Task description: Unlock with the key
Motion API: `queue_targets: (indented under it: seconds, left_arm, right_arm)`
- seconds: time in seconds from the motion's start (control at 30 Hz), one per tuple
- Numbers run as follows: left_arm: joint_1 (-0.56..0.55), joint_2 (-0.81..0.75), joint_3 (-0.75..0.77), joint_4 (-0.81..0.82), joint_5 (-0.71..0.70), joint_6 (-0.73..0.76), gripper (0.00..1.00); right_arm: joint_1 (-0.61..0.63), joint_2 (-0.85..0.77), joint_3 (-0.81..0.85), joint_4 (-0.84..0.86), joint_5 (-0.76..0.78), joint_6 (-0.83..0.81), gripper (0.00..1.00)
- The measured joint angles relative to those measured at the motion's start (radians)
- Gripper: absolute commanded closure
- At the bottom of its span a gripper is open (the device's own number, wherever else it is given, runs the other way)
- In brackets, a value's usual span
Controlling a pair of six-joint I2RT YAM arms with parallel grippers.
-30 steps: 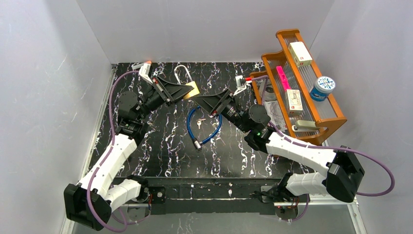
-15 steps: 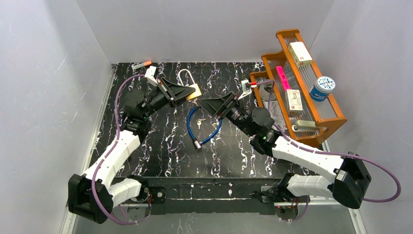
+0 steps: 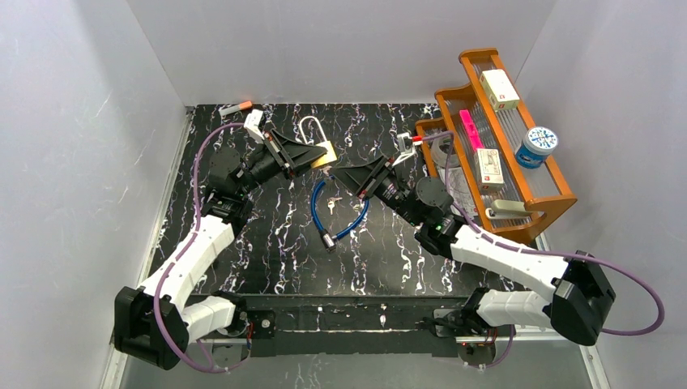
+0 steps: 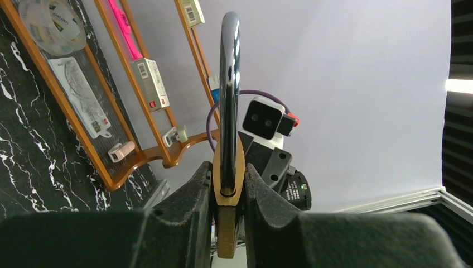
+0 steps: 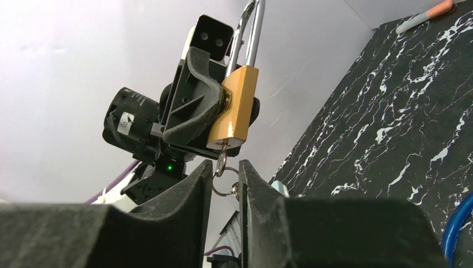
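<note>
The left gripper clenches the long-shackled brass padlock above the black marble table. Only the right wrist view shows the small silver key in its keyhole, between the right gripper's fingers. Whether they pinch it is unclear.

Even, diffuse white light fills the overhead view: the pale walls are bright without hot spots, and the arms cast only faint, soft shadows on the glossy black tabletop. That view is sharp throughout. In the left wrist view the left fingers are dark, soft-edged and out of focus, glare streaks along the shackle of the padlock, and a light strip burns out white at the right edge. The right fingers are likewise blurred and underlit
</note>
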Motion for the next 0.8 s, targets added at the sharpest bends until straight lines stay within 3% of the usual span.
queue_targets:
  seconds: [0.17, 0.33, 0.8]
  left_arm:
    - [0.000, 0.000, 0.000, 0.002, 0.009, 0.001, 1.00]
    - [0.002, -0.007, 0.000, 0.003, 0.010, 0.009, 1.00]
    - [0.022, -0.064, -0.047, 0.054, -0.037, 0.046, 1.00]
  right_arm:
    - [-0.007, 0.020, 0.001, 0.016, -0.015, 0.014, 0.74]
    - [-0.013, 0.055, 0.029, 0.042, -0.041, 0.032, 0.99]
    - [-0.027, 0.123, 0.069, 0.087, -0.100, 0.127, 0.99]
